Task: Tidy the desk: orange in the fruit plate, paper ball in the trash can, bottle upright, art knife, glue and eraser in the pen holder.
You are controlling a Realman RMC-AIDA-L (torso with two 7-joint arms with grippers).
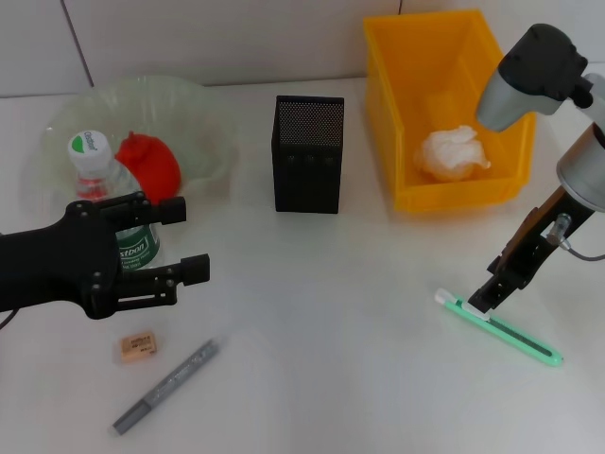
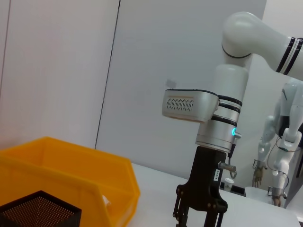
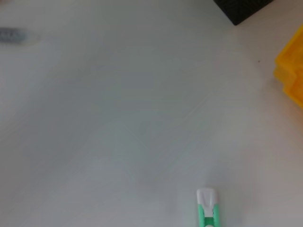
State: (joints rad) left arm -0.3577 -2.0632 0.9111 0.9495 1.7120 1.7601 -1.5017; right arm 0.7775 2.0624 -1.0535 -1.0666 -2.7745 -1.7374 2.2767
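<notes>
The bottle (image 1: 95, 165) stands upright at the left, just behind my left gripper (image 1: 187, 240), whose fingers are open and point right past it. The orange (image 1: 151, 165) lies in the clear fruit plate (image 1: 203, 104). The paper ball (image 1: 452, 151) sits in the yellow trash can (image 1: 378, 85). My right gripper (image 1: 487, 301) is down at the white end of the green art knife (image 1: 506, 331), fingers apart in the left wrist view (image 2: 199, 220). The eraser (image 1: 138, 345) and grey glue stick (image 1: 165, 386) lie at the front left. The black mesh pen holder (image 1: 308, 151) stands mid-table.
The pen holder (image 2: 38, 210) stands close beside the trash can (image 2: 71, 165). The right wrist view shows the art knife's white tip (image 3: 207, 201) on bare table, with a corner of the pen holder (image 3: 246, 8) and the trash can's edge (image 3: 291, 71) farther off.
</notes>
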